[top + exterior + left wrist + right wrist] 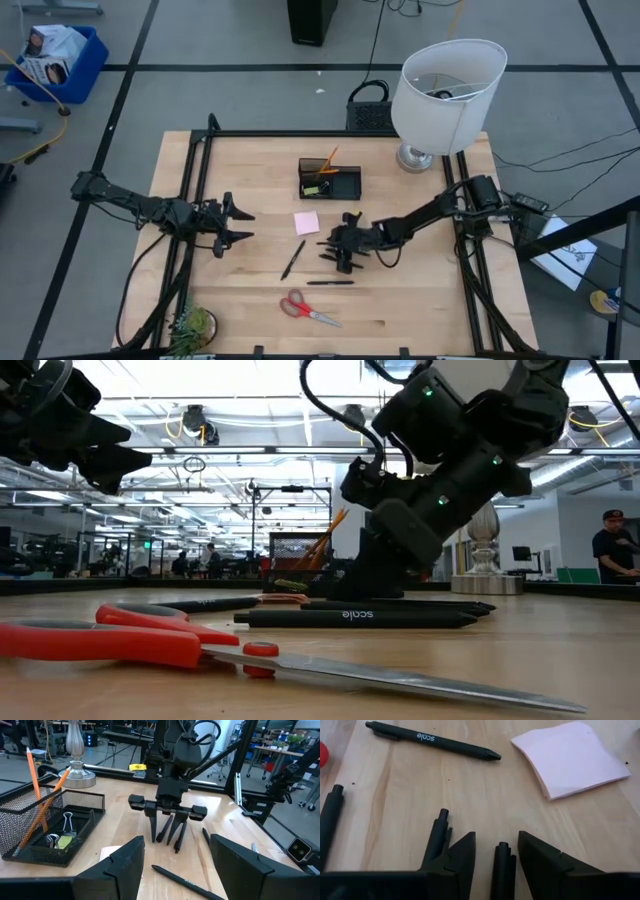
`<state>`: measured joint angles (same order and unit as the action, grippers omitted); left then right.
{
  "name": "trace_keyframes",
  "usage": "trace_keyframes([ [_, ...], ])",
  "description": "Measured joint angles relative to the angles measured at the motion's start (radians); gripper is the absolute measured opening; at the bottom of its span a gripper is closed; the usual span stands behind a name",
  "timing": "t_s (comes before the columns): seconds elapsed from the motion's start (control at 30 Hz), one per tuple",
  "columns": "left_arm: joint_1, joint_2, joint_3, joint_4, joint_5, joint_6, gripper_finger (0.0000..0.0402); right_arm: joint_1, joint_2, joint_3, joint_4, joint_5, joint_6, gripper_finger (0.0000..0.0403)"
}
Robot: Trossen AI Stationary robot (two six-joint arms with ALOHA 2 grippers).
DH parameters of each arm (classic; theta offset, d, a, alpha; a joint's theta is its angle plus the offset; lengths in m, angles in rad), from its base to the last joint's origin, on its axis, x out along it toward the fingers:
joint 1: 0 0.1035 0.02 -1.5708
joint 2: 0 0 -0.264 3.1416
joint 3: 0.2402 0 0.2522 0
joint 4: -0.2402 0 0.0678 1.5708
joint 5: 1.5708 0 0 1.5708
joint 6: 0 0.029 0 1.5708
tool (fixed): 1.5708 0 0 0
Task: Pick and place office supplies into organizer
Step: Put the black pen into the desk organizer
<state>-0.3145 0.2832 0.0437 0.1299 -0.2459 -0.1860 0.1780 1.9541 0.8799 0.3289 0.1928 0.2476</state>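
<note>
Right gripper (337, 250) is low over the surface (420, 290), fingers pointing down among several black pens near the middle. Between its fingers lies one pen (503, 867); they stand partly apart on either side of it, and I cannot tell whether they have it clamped yet. A second pen (436, 836) lies just outside one finger, a third (432, 740) farther off, near the pink pad (570, 757).

Left gripper (232, 225) hovers open and empty, well apart to the left, facing the work.

The organizer (330, 180) sits behind the pad, toward the lamp (445, 95); pencils (42, 795) already stand in its cup section and binder clips (67, 822) lie in its tray. Scissors (308, 309) and one more pen (293, 259) (330, 283) are on the surface nearer the front edge.

Judging from this, the step in hand is the pick of a pen. Next calls for closing squarely on that one pen without catching its neighbour, lifting, then carrying it to the cup and dropping it in upright.
</note>
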Motion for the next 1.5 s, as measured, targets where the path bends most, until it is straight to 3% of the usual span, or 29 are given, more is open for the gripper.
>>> trace_keyframes([
  [0.43, 0.000, 0.000, 0.000, 0.000, 0.000, -0.001, 0.0230, 0.029, -0.084, -0.003, -0.201, -0.011, 0.023, 0.0105],
  [0.7, 0.000, 0.000, 0.000, 0.000, 0.000, 0.000, 0.0230, 0.022, -0.090, -0.004, -0.163, -0.012, 0.051, 0.0095],
  [1.03, 0.000, 0.000, 0.000, 0.000, 0.000, 0.001, 0.0230, 0.016, -0.091, -0.005, -0.147, -0.013, 0.057, 0.0030],
  [1.27, 0.000, 0.000, 0.000, 0.000, 0.000, 0.002, 0.0230, 0.016, -0.084, -0.010, -0.011, -0.022, 0.013, 0.0031],
  [1.5, 0.000, 0.000, 0.000, -0.003, -0.001, 0.002, 0.0230, 0.016, -0.085, -0.009, 0.019, -0.017, -0.006, 0.0022],
])
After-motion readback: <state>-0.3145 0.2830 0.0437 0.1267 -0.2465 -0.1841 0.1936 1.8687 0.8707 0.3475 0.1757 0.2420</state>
